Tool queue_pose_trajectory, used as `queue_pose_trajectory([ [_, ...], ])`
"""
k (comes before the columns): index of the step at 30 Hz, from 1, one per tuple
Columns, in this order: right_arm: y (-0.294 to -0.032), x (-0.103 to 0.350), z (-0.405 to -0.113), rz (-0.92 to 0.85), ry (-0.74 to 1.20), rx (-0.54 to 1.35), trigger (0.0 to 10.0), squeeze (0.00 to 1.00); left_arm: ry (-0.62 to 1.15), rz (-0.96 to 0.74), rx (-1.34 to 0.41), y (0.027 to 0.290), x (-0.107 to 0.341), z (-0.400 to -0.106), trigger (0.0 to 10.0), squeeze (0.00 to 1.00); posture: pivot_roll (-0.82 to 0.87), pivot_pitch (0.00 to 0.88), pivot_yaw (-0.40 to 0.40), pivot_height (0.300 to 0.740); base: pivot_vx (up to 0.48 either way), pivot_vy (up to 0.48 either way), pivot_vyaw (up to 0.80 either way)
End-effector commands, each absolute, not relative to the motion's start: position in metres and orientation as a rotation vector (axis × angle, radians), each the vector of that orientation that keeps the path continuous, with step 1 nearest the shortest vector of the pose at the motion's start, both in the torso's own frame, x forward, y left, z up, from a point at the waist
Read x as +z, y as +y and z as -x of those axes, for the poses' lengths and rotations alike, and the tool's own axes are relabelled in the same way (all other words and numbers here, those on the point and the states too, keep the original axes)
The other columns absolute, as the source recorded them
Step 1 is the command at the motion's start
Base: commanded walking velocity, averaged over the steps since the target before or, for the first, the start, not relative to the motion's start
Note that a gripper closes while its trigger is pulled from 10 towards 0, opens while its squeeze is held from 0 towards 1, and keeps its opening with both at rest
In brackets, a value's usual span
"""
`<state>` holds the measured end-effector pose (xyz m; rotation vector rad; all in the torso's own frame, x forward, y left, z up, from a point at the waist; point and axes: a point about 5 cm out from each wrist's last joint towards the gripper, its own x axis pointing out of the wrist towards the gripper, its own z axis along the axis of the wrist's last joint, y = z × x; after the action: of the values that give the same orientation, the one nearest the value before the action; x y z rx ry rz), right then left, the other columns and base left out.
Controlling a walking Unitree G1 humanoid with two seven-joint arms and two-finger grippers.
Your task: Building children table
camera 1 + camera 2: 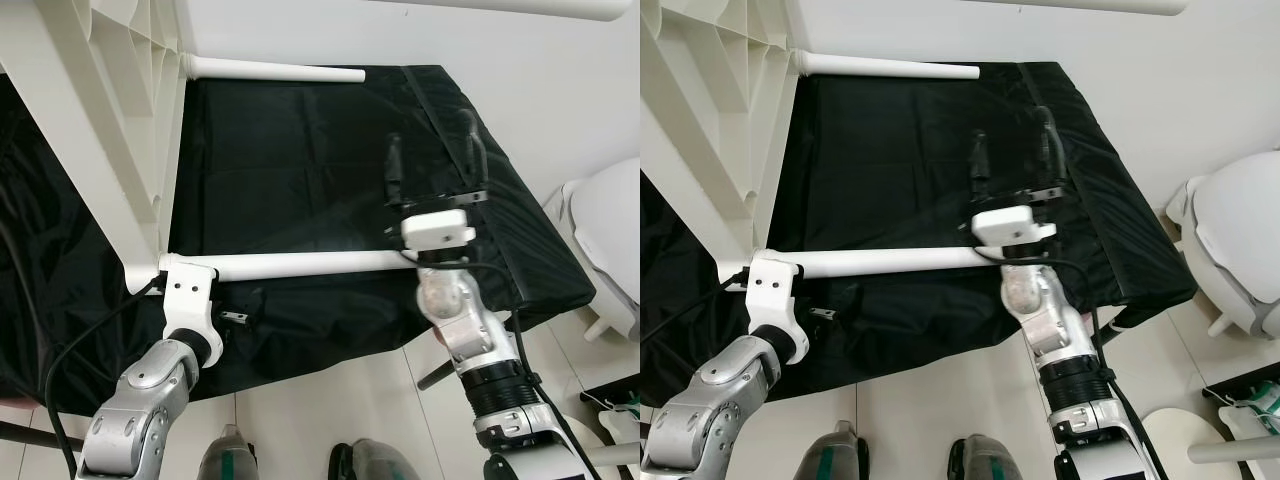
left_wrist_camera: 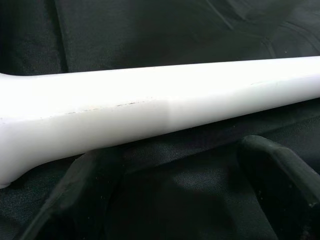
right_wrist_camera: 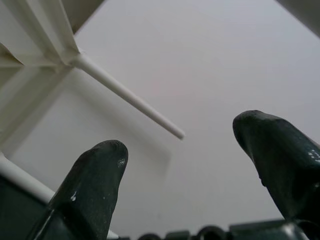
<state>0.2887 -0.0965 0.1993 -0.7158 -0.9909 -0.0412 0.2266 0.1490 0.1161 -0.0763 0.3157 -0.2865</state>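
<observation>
Nearest the robot, the left end effector (image 2: 170, 195) sits open at the base of the near table leg (image 1: 300, 264), its black fingers (image 2: 280, 180) spread just under the white tube without clearly gripping it; in the head views its fingertips are hidden behind the wrist. The right end effector (image 1: 430, 160) hovers open past that leg's free end, fingers pointing up and away over the black cloth (image 1: 300, 150). The white tabletop (image 1: 100, 120) stands on edge at the left, partly cut off, and both the near leg and the far table leg (image 1: 280, 70) run horizontally rightward from it.

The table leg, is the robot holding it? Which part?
No. The left gripper sits open beside the table leg, near its tabletop end; the right gripper is open, empty.
</observation>
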Motion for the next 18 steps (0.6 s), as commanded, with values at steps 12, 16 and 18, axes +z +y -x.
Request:
queue_pose_trajectory([
  [12, -0.071, 0.235, -0.281, 0.882, -1.325, -0.273, 10.0, 0.0, 0.32, 0.046, -0.276, 0.154, 0.117, -0.233, 10.0, 0.0, 0.11, 0.06, 0.012, 0.74, 0.0, 0.0, 0.0],
  [16, -0.072, 0.242, -0.282, 0.887, -1.345, -0.347, 10.0, 0.0, 0.32, 0.044, -0.278, 0.154, 0.117, -0.233, 10.0, 0.0, 0.11, 0.059, 0.014, 0.74, 0.0, 0.0, 0.0],
  [18, -0.072, 0.242, -0.282, 0.887, -1.345, -0.347, 10.0, 0.0, 0.32, 0.044, -0.278, 0.154, 0.117, -0.233, 10.0, 0.0, 0.11, 0.059, 0.014, 0.74, 0.0, 0.0, 0.0],
])
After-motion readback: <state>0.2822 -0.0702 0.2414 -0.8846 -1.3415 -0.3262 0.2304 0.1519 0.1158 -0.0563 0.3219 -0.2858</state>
